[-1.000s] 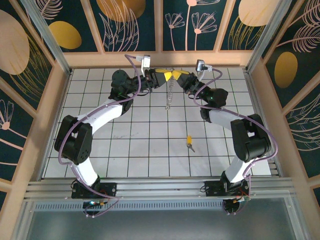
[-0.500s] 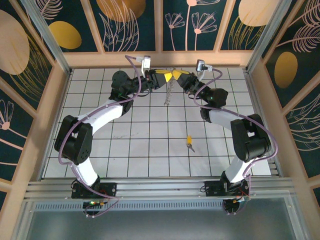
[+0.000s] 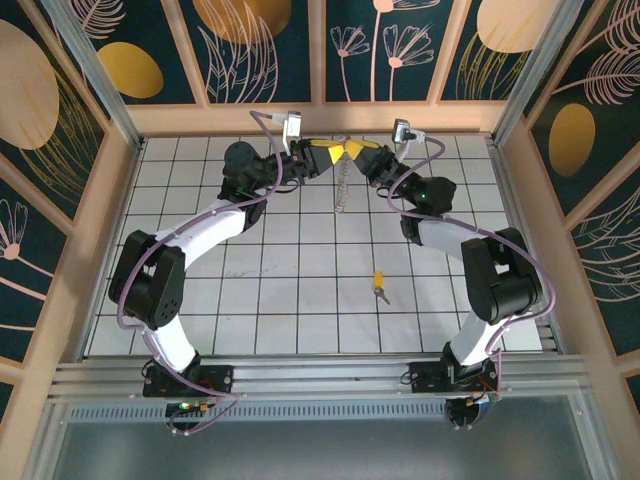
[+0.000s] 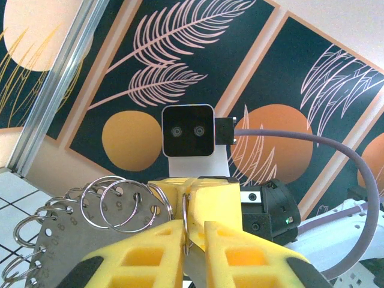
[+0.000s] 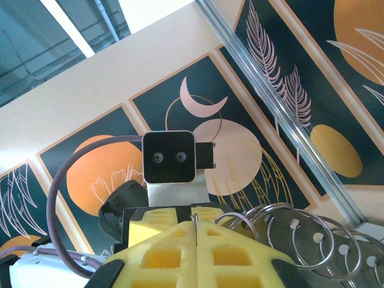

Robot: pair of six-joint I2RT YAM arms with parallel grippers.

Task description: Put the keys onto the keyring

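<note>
The keyring (image 3: pixel 342 185) is a grey metal strip (image 4: pixel 57 252) threaded with several silver split rings. It hangs at the back middle of the floor, between my two grippers. My left gripper (image 3: pixel 326 155) has its jaws nearly together on one ring (image 4: pixel 186 231), which lies against one yellow finger (image 4: pixel 150 252). My right gripper (image 5: pixel 197 231) is shut on a ring (image 5: pixel 196 217) of the keyring, tip to tip with the left gripper, and the other rings (image 5: pixel 300 240) fan out beside it. The key (image 3: pixel 379 285), yellow-headed, lies alone on the tiles right of centre.
The white tiled floor (image 3: pixel 280 300) is boxed in by wooden walls (image 3: pixel 320 118). Both arms reach to the far wall, elbows spread wide. Each wrist camera faces the other gripper's camera (image 4: pixel 188 131).
The hanging end of the keyring has swayed slightly. Both arms and the key stay where they were.
</note>
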